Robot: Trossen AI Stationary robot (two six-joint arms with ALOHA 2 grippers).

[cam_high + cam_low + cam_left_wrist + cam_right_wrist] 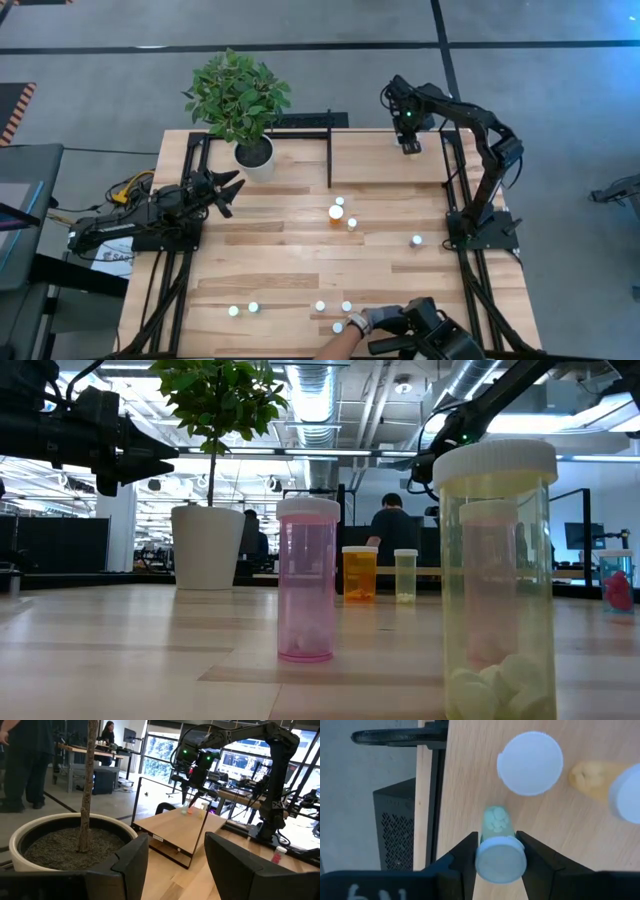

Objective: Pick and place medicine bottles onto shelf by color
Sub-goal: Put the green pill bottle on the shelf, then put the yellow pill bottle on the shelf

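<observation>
Over the far right corner of the shelf [390, 160] we see the right gripper [500, 855] pointing down, fingers pinching a greenish bottle [497, 845] w/ a white cap; the bottle hangs upright between the pads, above the light wood. Just beside it on the shelf stand a white-capped bottle [530, 763] whose body color we can't tell, and an orange bottle [600, 780], both apart from the held one. From the left wrist view the same gripper shows far off above the shelf's far end.

Left gripper [225, 190] sits near the left table edge, right next to the white plant pot [255, 155]; its fingers [132, 862] are spread apart w/ nothing between them, pot rim close in front.

Rest of the medicine bottles are on the plank tabletop [280, 250], off the shelf: a larger orange bottle [336, 213] w/ two small ones near it around table center, one alone [416, 240] toward the right side, and a loose row along the near edge [253, 308]. Low view shows a pink bottle [307, 580] and a yellowish-green bottle [497, 580] up close, upright, w/ pills at the bottom.

At the near edge a person's gloved hand [385, 320] rests by the bottles; whether it touches one we can't tell.
</observation>
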